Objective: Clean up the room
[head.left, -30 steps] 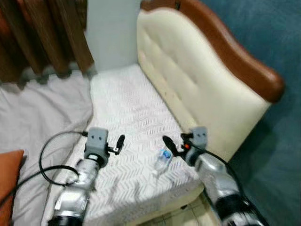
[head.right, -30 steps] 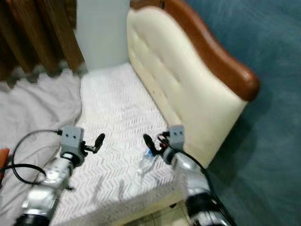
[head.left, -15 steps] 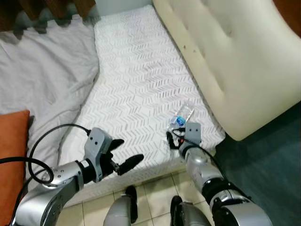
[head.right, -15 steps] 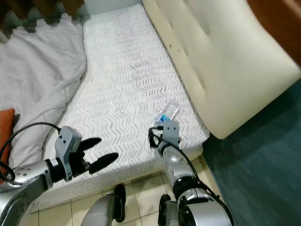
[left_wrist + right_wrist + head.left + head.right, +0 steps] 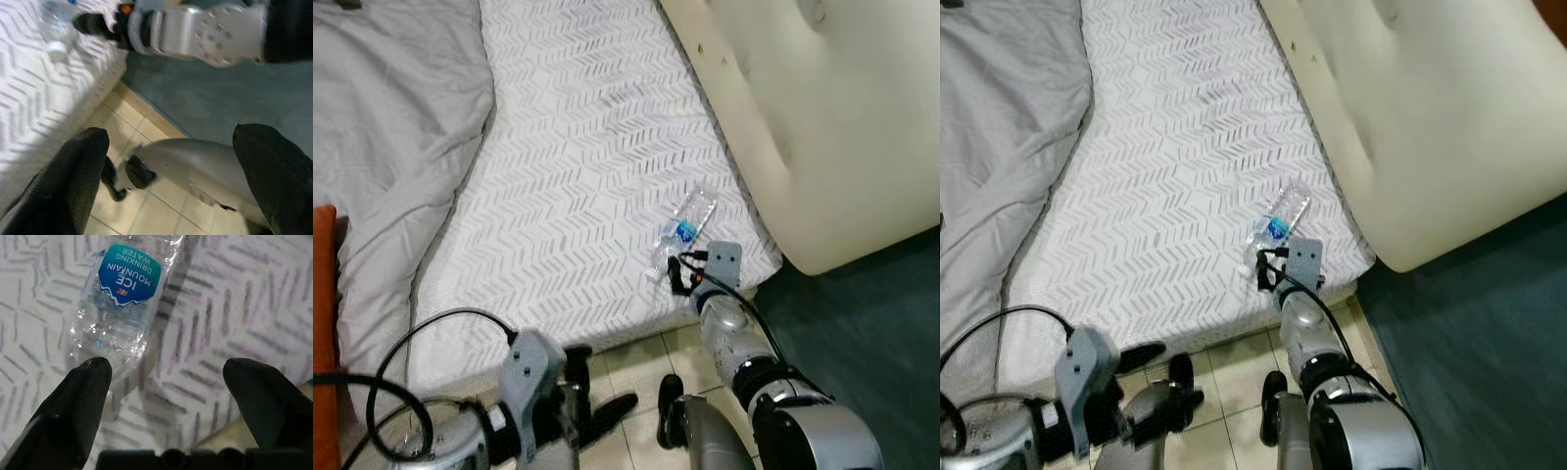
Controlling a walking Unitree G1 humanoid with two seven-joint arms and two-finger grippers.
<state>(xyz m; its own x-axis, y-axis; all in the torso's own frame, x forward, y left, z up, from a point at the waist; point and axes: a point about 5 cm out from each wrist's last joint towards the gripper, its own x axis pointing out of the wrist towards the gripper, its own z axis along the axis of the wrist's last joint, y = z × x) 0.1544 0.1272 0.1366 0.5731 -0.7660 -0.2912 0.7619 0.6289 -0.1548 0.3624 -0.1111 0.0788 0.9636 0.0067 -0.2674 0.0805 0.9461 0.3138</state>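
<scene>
A clear plastic water bottle (image 5: pixel 683 231) lies on its side on the white patterned mattress (image 5: pixel 578 166), near the corner by the cream headboard (image 5: pixel 822 127). The right gripper (image 5: pixel 166 406) hovers at it, fingers spread wide, one fingertip (image 5: pixel 80 396) against the bottle. The left gripper (image 5: pixel 171 181) hangs high over the tiled floor (image 5: pixel 146 210), also spread

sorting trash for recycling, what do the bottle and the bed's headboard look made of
Bottle: clear thin plastic, probably; see-through, crinkled walls, glossy teal printed label, white cap.
Headboard: cream leather or vinyl, by the look; smooth slight sheen, tufted dimples.

Bottle (image 5: pixel 686 231) on mattress (image 5: pixel 578 166), near headboard (image 5: pixel 813 127); blanket (image 5: pixel 382 127) left.
</scene>
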